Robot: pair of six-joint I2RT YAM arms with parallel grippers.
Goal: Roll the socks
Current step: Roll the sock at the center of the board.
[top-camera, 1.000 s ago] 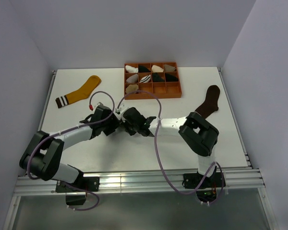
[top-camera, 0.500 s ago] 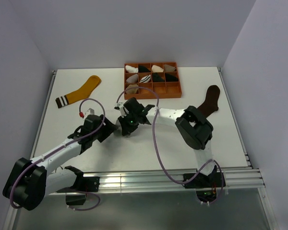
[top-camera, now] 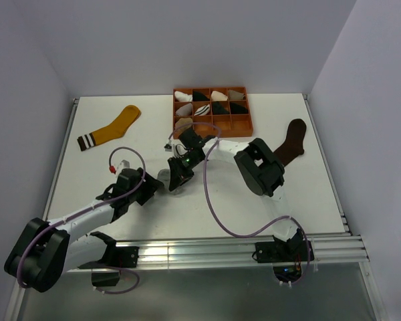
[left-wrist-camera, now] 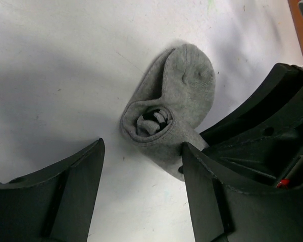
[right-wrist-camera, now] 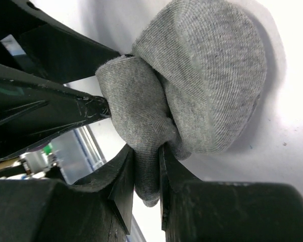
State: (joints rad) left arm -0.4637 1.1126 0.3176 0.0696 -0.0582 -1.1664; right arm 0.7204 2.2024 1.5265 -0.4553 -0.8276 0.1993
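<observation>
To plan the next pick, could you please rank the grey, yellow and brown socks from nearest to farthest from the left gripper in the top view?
1. The grey sock, mid-table, right at the open fingers of the left gripper.
2. The yellow sock, on the far left of the table.
3. The brown sock, across on the right side.

A grey sock (left-wrist-camera: pixel 184 93), mustard sock (top-camera: pixel 115 127), brown sock (top-camera: pixel 293 142)

Showing bright, even overhead light on the white table (top-camera: pixel 314 200) in the top view; throwing soft, short shadows. Blowing out near-white beside the grey sock (right-wrist-camera: pixel 212 75) in the right wrist view. Dimming to grey shade upper left in the left wrist view.
</observation>
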